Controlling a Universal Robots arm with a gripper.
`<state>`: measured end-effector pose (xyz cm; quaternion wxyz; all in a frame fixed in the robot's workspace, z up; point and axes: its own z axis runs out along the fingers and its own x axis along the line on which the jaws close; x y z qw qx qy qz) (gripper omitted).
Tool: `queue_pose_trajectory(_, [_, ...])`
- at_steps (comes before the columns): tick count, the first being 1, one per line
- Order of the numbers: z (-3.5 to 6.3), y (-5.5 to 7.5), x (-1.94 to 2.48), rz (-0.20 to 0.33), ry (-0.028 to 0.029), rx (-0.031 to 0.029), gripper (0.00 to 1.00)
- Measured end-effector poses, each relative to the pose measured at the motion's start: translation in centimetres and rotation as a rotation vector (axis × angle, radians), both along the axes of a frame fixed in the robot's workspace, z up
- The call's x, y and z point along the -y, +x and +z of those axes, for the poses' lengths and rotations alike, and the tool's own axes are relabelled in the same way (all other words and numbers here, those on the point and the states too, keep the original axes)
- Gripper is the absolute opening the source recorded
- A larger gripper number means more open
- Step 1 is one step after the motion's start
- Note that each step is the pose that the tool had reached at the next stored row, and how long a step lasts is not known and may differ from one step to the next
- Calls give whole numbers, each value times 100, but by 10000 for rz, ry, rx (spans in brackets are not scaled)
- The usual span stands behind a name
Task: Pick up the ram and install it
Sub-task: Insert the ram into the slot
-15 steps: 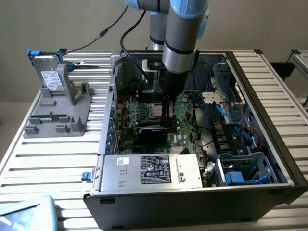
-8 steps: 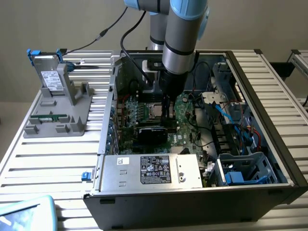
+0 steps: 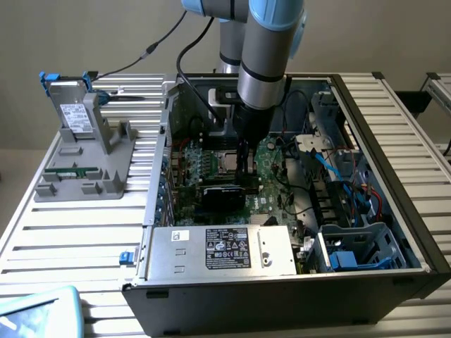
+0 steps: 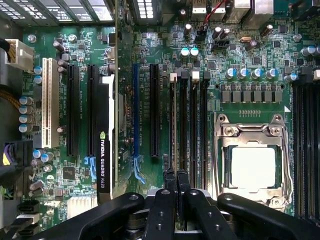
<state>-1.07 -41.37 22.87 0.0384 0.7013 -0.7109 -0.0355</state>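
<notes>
The ram (image 3: 71, 170), a narrow green strip, lies low in the base of the grey stand (image 3: 116, 135) on the slatted table (image 3: 77, 232) at the exterior view's left, well apart from the arm. The same stand carries a grey drive (image 3: 74, 116) with a white sticker and blue tabs, propped upright just behind the ram. Beside the stand is the open computer case (image 3: 282, 303), and the gripper (image 4: 177, 175) is down inside it. Its fingers (image 4: 170, 200) are pressed together, their tips over the row of black memory slots (image 4: 192, 125) just beside the CPU socket (image 4: 252, 167); whether the tips touch the slots cannot be told. The case holds the green motherboard (image 4: 160, 50), with a black NVIDIA graphics card (image 4: 103, 165) standing in one of its long slots on the far side of the memory slots from the socket. A silver power supply (image 3: 225, 250) with a dark label sits along the case's near wall. A drive cage (image 3: 366, 239) with a blue plastic latch fills the corner at the exterior view's right.
</notes>
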Motion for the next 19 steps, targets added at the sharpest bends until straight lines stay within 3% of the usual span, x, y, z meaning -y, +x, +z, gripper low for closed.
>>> queue_pose_trajectory(19, [-19, 0, 1, -1, 14, -118, 13])
